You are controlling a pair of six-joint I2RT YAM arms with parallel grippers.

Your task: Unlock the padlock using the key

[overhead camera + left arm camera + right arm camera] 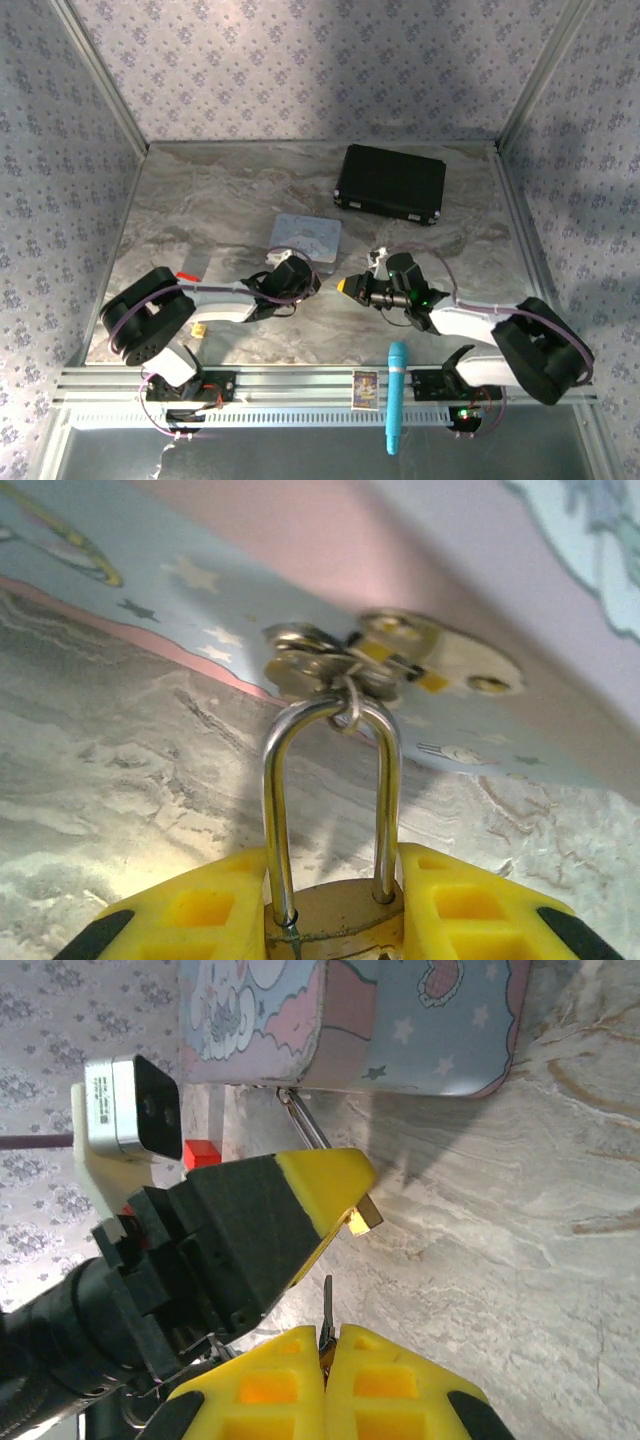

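As the left tool point(335, 865) clenches the padlock point(338, 912) at lower centre, shackle pointing up-frame toward the tin point(420, 590) | right tool point(325, 1345) clenched on the key point(326, 1305) | blade upright, tip just below-left of the padlock's brass corner, apart | keyhole unseen.

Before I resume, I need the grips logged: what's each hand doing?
Left hand: closed on the padlock.
Right hand: closed on the key.

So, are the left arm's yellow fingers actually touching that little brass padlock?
Touching. The left wrist view shows the padlock wedged by its brass body between both yellow fingers, with no gap on either side.
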